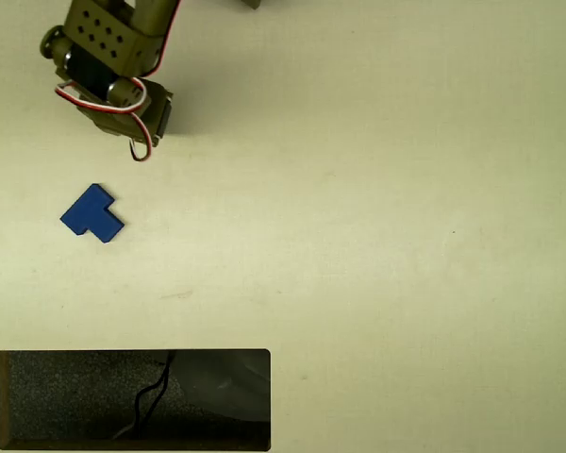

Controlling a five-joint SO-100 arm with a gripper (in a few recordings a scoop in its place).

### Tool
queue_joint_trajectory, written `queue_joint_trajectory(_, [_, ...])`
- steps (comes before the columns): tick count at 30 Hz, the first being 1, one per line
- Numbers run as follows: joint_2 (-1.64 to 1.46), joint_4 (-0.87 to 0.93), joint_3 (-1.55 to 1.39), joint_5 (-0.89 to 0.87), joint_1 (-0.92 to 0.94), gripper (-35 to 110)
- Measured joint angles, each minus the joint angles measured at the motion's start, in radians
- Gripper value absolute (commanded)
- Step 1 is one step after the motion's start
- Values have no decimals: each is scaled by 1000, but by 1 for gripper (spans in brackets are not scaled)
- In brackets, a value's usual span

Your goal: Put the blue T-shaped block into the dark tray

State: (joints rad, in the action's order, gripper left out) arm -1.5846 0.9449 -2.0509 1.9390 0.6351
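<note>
Blue T-shaped block [92, 215]: lies flat on the counter [377, 236], left portion of the overhead view, much nearer the arm above than the tray below. Touches nothing else.
Block orientation: rotated diagonally, no edge parallel to the picture border. Crossbar, the long axis, runs from upper right to lower left. Short stem projects toward the lower right, ending near the block's lowest corner.
Block colour: solid bright blue, flat top face visible, thin shadow along the lower edges.
Dark tray [38, 396]: sits at the bottom left of the overhead view, long axis horizontal, lower rim near the picture's bottom edge. Speckled black interior, bevelled rim. Thin dark line crosses the interior near the centre; smoother sheen on the right part of the floor. Well apart from the block, directly below it.
Gripper [149, 121]: at the upper left of the overhead view, above the block and apart from it. Olive body, perforated plate, red and white wires looping round the lower end. Fingers hidden beneath the wrist housing; opening state cannot be told. Holds nothing visible.
Counter: plain pale surface, faint mark below the block.
</note>
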Motion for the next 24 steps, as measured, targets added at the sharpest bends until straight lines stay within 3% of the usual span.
queue_joint_trajectory(10, [305, -172, 285, 25, 78, 0])
queue_joint_trajectory(24, [522, -192, 588, -130, -15, 0])
